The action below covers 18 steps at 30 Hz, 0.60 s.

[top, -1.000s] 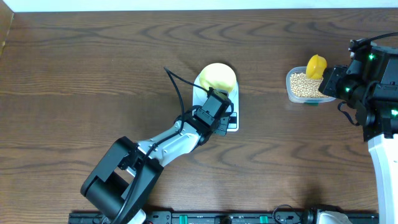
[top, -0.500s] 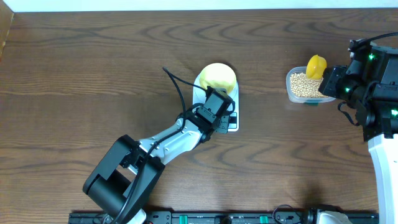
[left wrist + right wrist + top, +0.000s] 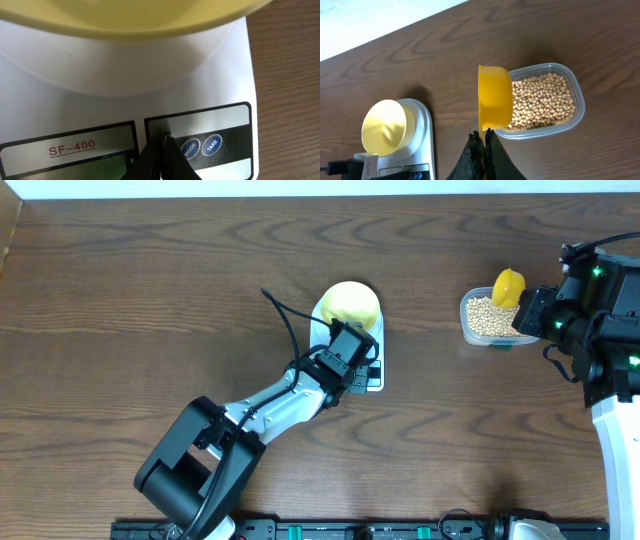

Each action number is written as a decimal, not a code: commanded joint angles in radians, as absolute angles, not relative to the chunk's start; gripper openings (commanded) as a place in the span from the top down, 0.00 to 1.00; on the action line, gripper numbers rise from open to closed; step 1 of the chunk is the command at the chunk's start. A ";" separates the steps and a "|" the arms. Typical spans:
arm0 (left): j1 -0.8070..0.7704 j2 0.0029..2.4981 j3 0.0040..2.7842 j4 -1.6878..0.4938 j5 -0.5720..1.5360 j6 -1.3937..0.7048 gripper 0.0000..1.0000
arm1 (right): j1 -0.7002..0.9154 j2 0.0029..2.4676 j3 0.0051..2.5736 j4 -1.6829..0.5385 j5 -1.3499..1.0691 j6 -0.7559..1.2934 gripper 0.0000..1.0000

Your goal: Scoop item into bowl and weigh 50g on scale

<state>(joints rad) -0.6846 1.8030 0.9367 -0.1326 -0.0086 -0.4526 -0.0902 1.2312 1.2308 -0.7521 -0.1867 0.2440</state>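
Observation:
The pale yellow bowl (image 3: 349, 303) sits empty on the white scale (image 3: 322, 330); it also shows in the left wrist view (image 3: 125, 20) and the right wrist view (image 3: 387, 125). My left gripper (image 3: 165, 136) is shut and empty, its tip down on the scale's front panel (image 3: 220, 117) left of the MODE button. My right gripper (image 3: 482, 135) is shut on the handle of the bright yellow scoop (image 3: 495, 97), held over the left end of the clear tub (image 3: 572, 117) of tan beans (image 3: 540, 100). The scoop (image 3: 508, 286) and beans (image 3: 487, 316) show overhead at the right.
The dark wood table (image 3: 150, 300) spreads around the scale. The left arm (image 3: 270, 405) reaches diagonally from the front edge. A black cable loops by the scale's left side (image 3: 285, 315).

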 commanded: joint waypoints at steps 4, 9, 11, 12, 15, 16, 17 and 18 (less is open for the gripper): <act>-0.664 1.959 0.827 -0.212 -0.095 -0.465 0.93 | -0.095 1.231 1.249 -0.751 -0.182 0.229 0.99; -0.665 1.805 0.839 -0.223 -0.095 -0.439 0.93 | -0.095 1.231 1.249 -0.748 -0.182 0.229 0.99; -0.665 1.682 0.840 -0.223 -0.094 -0.439 0.93 | -0.095 1.231 1.249 -0.748 -0.182 0.229 0.99; -0.665 1.617 0.840 -0.223 -0.088 -0.438 0.93 | -0.095 1.231 1.249 -0.748 -0.182 0.229 0.99; -0.665 1.483 0.840 -0.223 -0.042 -0.398 0.93 | -0.095 1.231 1.249 -0.748 -0.182 0.229 0.99; -0.665 1.454 0.840 -0.223 -0.020 -0.392 0.93 | -0.095 1.231 1.249 -0.748 -0.182 0.229 0.99; -0.665 1.422 0.840 -0.222 0.017 -0.382 0.93 | -0.095 1.231 1.249 -0.748 -0.182 0.229 0.99; -0.665 1.404 0.840 -0.220 0.055 -0.367 0.93 | -0.095 1.231 1.249 -0.748 -0.182 0.229 0.99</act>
<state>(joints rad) -0.6666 1.4883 0.8326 -0.2222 -0.0387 -0.4213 -0.0902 1.2312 1.2308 -0.7475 -0.1864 0.2440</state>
